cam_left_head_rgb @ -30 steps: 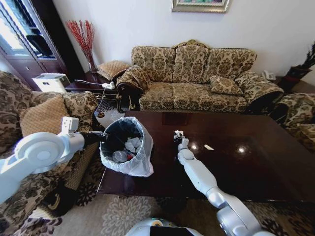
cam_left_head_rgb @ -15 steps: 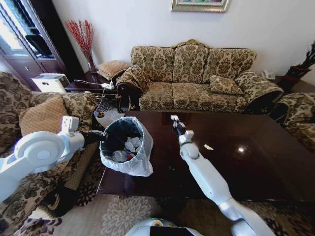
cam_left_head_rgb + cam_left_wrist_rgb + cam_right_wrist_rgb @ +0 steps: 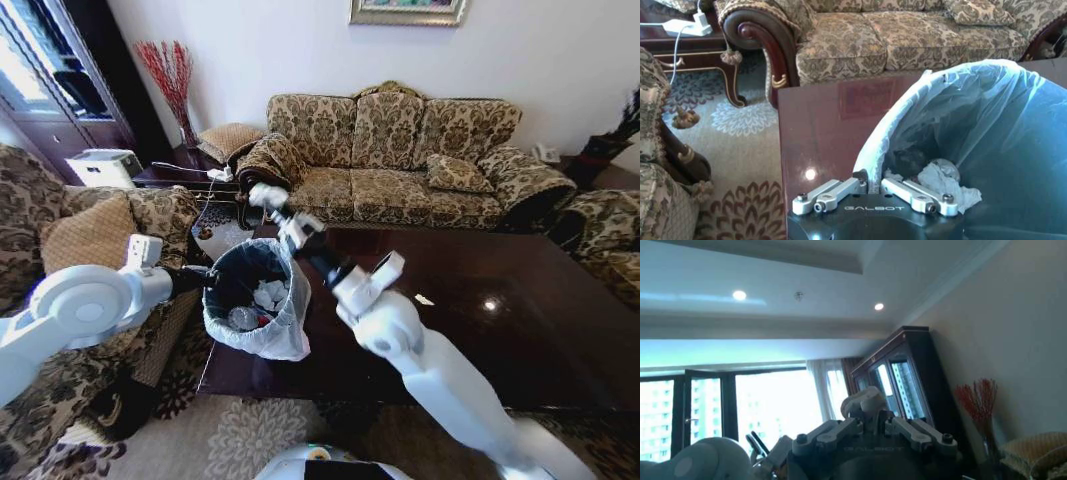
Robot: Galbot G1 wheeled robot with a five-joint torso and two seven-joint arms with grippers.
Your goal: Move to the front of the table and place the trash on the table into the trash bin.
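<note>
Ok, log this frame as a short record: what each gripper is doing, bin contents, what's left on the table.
left gripper: fingers clamped on rim of trash bin, which stands on the table's left end
right gripper: raised above bin's far side, shut on white scrap
bin contents: crumpled white paper
table: one small white scrap remains

Left arm extended forward at low left, left gripper (image 3: pixel 870 192) with jaws clamped on the bagged rim of the trash bin (image 3: pixel 296 300). Right arm raised diagonally, wrist tilted upward, right gripper (image 3: pixel 268 197) pinching a white scrap (image 3: pixel 863 399) between closed jaws.
</note>
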